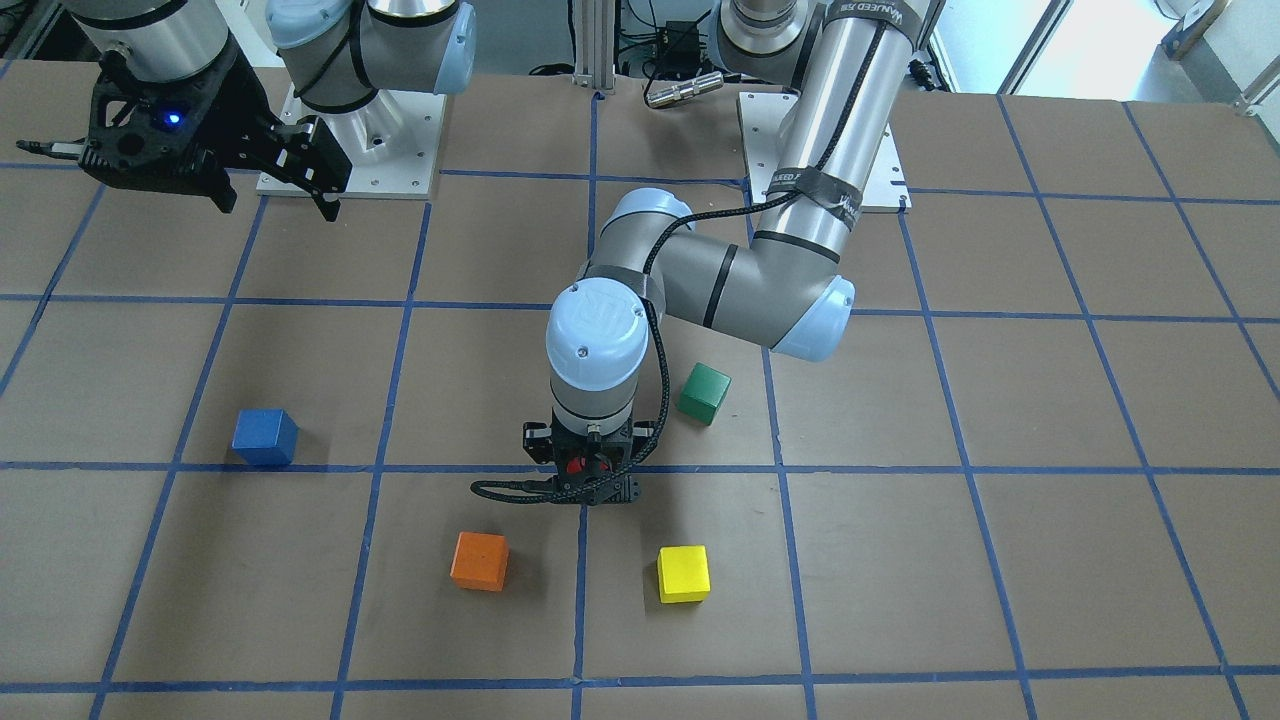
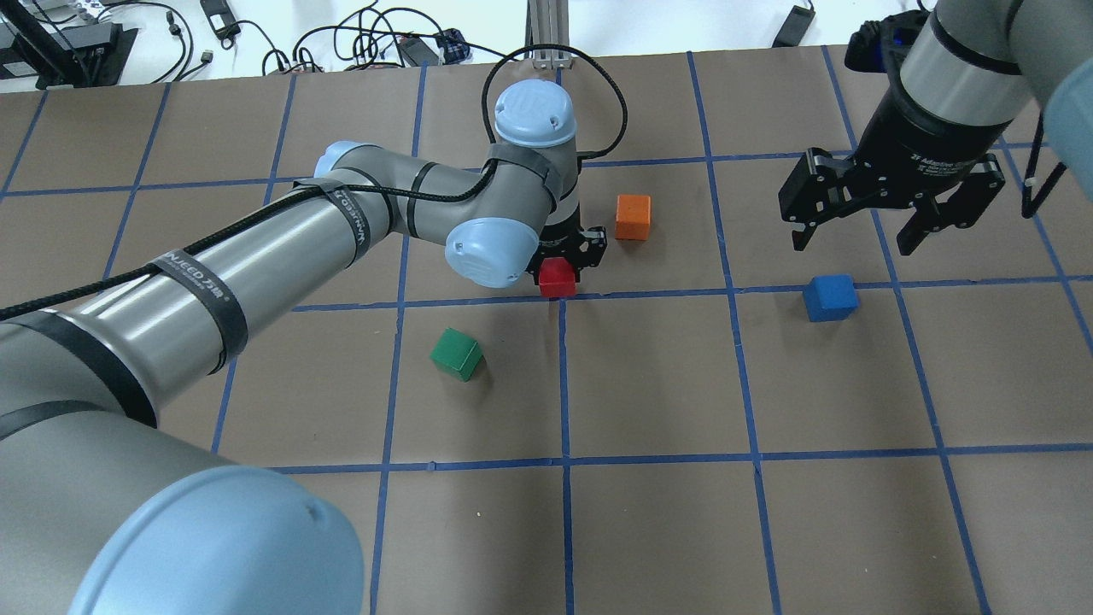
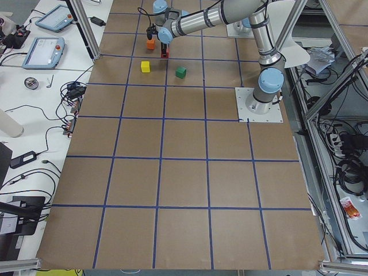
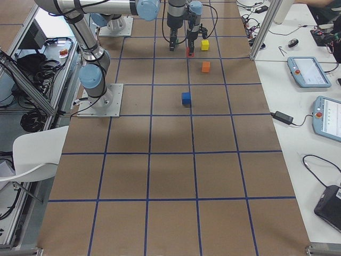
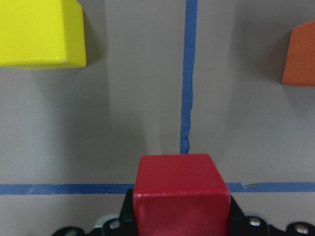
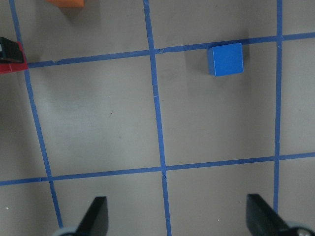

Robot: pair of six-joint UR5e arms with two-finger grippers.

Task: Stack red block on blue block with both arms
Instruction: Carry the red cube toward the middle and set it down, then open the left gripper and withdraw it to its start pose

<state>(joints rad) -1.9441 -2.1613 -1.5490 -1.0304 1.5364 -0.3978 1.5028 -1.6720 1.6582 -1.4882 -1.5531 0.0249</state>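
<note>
The red block [image 2: 557, 276] sits between the fingers of my left gripper [image 2: 568, 256], which is shut on it near a blue tape crossing in mid-table. It fills the bottom of the left wrist view [image 5: 182, 194]. I cannot tell whether it touches the table. In the front view only a sliver of red [image 1: 575, 465] shows under the left gripper [image 1: 590, 485]. The blue block [image 2: 830, 296] stands alone on the table, off to the robot's right. My right gripper [image 2: 888, 226] hangs open and empty above the table, just beyond the blue block [image 6: 225, 59].
An orange cube [image 2: 633, 217] stands close beyond the left gripper. A yellow cube [image 1: 683, 573] is beside it and a green cube [image 2: 457, 354] sits nearer the robot. Brown table [image 2: 768, 512] with blue tape grid.
</note>
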